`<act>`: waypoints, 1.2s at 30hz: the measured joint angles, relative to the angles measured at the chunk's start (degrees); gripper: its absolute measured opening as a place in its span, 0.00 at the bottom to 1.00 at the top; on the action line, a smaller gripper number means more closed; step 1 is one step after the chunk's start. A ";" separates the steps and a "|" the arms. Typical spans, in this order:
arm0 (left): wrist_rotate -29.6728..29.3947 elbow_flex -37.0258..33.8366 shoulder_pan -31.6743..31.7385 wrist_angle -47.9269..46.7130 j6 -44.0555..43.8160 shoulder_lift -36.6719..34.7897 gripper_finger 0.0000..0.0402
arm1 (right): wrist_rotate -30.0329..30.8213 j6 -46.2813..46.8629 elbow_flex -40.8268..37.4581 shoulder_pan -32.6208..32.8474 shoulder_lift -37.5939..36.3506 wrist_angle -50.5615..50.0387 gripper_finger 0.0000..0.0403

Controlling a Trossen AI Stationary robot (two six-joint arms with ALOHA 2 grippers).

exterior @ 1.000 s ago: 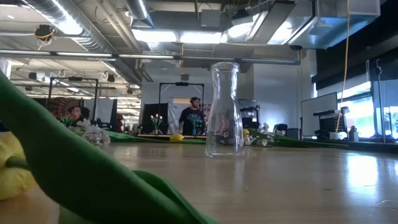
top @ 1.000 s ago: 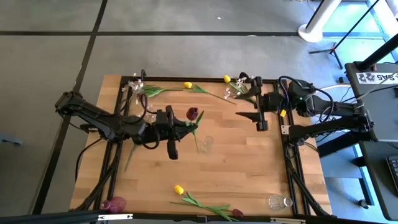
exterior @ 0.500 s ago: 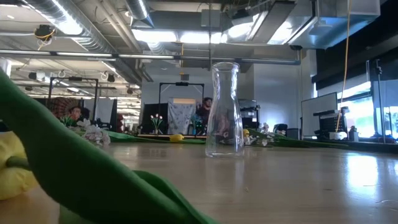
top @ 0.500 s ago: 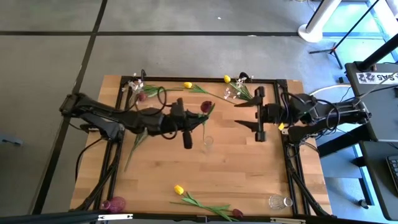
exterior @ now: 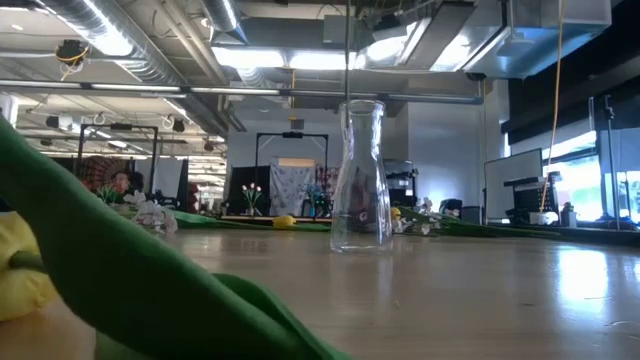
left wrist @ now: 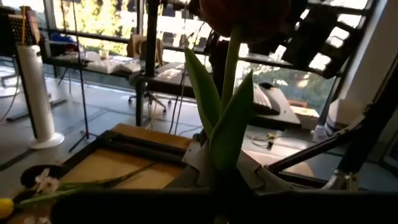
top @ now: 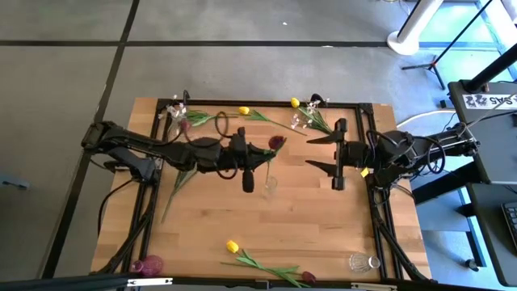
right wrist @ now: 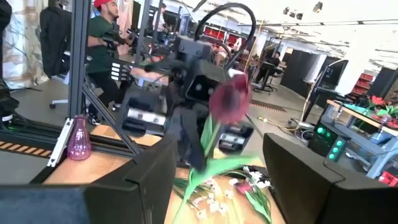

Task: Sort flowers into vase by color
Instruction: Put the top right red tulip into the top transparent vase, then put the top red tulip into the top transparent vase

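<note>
You're working on a pale wooden table (top: 307, 218) in a black frame on grey floor, with a bright open workshop behind it and a person (right wrist: 106, 43) standing beyond the table in the right wrist view. The left gripper (top: 257, 153) has its fingers clamped on a dark red tulip (top: 276, 142), green-stemmed and leafy, held over the clear glass vase (top: 269, 185) at the table's middle; the right gripper (top: 325, 152) waits just right, fingers apart. The high view shows the other flowers (top: 242, 111) strewn along the far edge and near edge, while the low view shows the vase standing upright.
</note>
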 joint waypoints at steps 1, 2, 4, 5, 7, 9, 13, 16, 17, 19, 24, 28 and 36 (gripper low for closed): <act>-0.04 0.03 -0.06 0.91 -0.12 0.61 0.01 | 0.09 -0.17 0.00 0.00 0.02 0.07 0.59; -0.04 0.04 -0.12 0.99 -0.13 0.97 0.01 | 0.38 -0.43 0.00 0.00 0.02 0.04 0.59; 0.07 0.07 -0.21 1.72 -0.19 2.51 0.01 | 0.80 -1.37 0.00 0.00 -0.01 0.08 0.59; 0.11 0.08 -0.19 2.00 -0.24 3.45 0.02 | 0.90 -1.68 0.00 0.00 -0.01 0.04 0.59; 0.09 0.06 -0.14 1.63 -0.44 5.09 0.03 | 0.90 -2.08 0.00 0.00 -0.01 0.04 0.59; -0.06 0.06 0.02 1.43 -1.78 6.14 0.07 | 0.94 -2.40 0.00 -0.04 -0.01 0.00 0.59; 0.07 0.08 0.41 -4.19 -5.57 6.58 0.16 | 0.93 -3.18 0.00 -0.04 -0.01 -0.44 0.59; 0.74 0.04 0.81 -8.63 -9.79 5.81 0.23 | 0.92 -3.23 0.00 -0.04 -0.01 -1.28 0.59; 1.50 0.04 0.98 -9.06 -11.05 5.16 0.26 | 0.96 -3.41 0.00 -0.04 -0.01 -1.39 0.59; 3.18 0.07 1.06 -11.10 -13.43 4.07 0.29 | 1.01 -4.72 0.00 -0.11 -0.02 -1.84 0.59; 9.43 0.10 1.01 -19.27 -17.13 0.38 0.35 | 1.48 -8.41 0.00 -1.22 -0.57 -2.17 0.59; 10.92 0.10 1.03 -23.76 -18.02 -4.61 0.37 | 1.49 -9.65 0.04 -2.48 -1.70 -2.17 0.59; 10.97 0.15 1.03 -37.56 -20.27 -16.03 0.37 | 1.51 -9.35 0.04 -2.69 -2.56 -4.65 0.59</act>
